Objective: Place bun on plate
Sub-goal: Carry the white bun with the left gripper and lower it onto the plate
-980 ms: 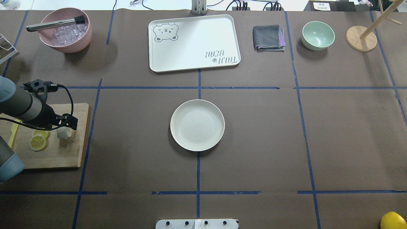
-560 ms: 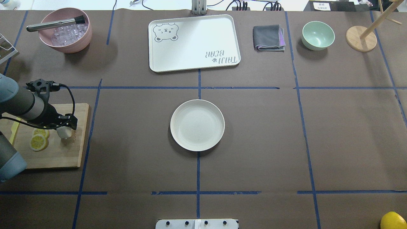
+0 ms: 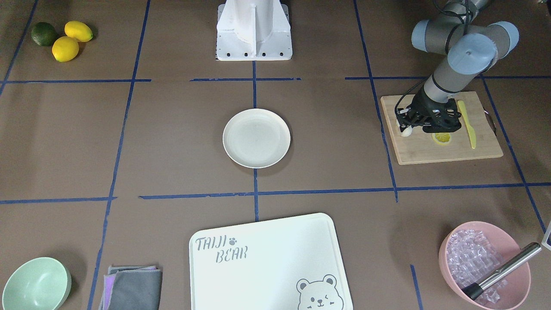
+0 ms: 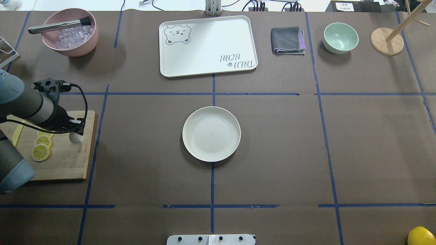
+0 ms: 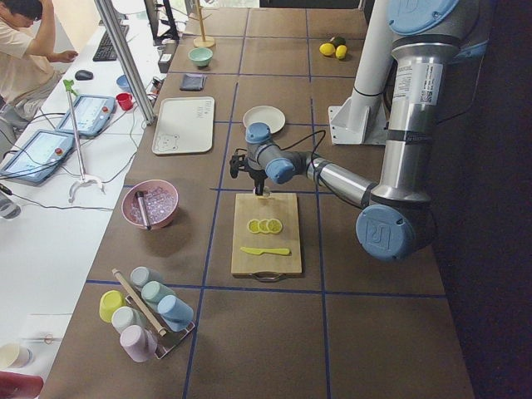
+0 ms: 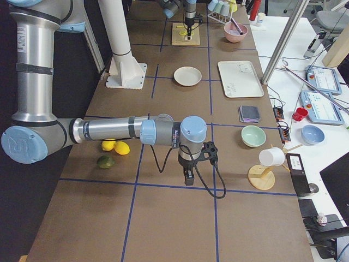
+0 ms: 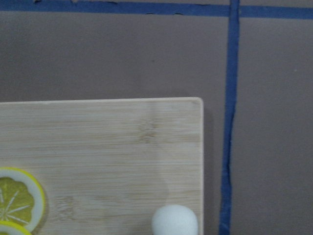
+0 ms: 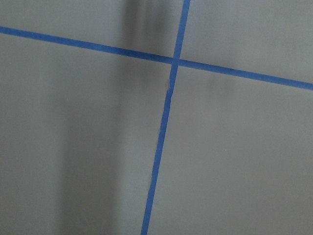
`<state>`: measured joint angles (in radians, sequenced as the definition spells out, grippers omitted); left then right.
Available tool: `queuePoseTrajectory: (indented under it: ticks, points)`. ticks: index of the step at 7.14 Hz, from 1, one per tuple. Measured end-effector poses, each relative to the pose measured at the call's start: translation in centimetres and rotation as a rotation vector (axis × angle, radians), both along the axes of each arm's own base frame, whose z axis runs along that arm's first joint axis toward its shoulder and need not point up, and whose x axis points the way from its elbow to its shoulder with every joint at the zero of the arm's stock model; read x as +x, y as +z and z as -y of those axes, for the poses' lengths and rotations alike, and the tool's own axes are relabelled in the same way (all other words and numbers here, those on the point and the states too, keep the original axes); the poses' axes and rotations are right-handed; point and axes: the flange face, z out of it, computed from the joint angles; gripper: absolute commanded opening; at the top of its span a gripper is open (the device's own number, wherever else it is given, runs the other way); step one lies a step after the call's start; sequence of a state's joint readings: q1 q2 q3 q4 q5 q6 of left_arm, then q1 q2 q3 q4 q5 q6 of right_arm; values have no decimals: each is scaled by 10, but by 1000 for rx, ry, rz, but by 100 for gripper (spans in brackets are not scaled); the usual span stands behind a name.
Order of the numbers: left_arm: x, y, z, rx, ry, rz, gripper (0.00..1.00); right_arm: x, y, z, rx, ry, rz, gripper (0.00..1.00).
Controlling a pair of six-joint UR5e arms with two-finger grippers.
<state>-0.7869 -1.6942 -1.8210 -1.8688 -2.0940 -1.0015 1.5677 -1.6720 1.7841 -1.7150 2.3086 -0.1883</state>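
Note:
The bun (image 4: 77, 138), a small smooth white lump, is on the far right part of the wooden cutting board (image 4: 64, 166). My left gripper (image 4: 77, 132) is shut above it. The front-facing view shows the bun (image 3: 405, 131) under the black fingers of the left gripper (image 3: 407, 125). It also peeks in at the bottom of the left wrist view, bun (image 7: 174, 221). The cream plate (image 4: 211, 133) lies empty at the table's middle, well to the right of the board. My right gripper (image 6: 188, 178) shows only in the exterior right view, and I cannot tell its state.
Lemon slices (image 4: 41, 151) and a yellow knife (image 3: 469, 125) lie on the board. At the far side are a pink bowl of ice (image 4: 69, 32), a bear-printed tray (image 4: 207, 46), a folded cloth (image 4: 287, 40) and a green bowl (image 4: 340, 37).
My left gripper has moved right and a little away from the robot, and the bun has shifted toward the board's far right corner. The plate has not moved.

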Motion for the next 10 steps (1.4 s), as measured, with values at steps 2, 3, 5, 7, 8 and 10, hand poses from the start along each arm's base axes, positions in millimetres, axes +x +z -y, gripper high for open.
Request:
queuePoseTrajectory:
  ticks: [2, 3, 5, 7, 8, 10]
  points:
    - [34, -92, 28, -29, -27, -7, 23, 0, 0, 0, 0, 0, 0, 100]
    - [60, -139, 34, -59, -44, -19, 23, 0, 0, 0, 0, 1, 0, 100]
    - [136, -212, 34, -106, -86, -31, 25, 0, 0, 0, -1, 0, 0, 100]
    - [225, -263, 16, -115, -116, -16, 34, 0, 1, 0, -1, 0, 0, 100]
    - [257, -275, 4, -115, -117, -12, 51, 0, 1, 0, -2, 0, 0, 100]
    - [293, -273, -13, -104, -111, -5, 92, 0, 0, 0, -2, 1, 0, 100]
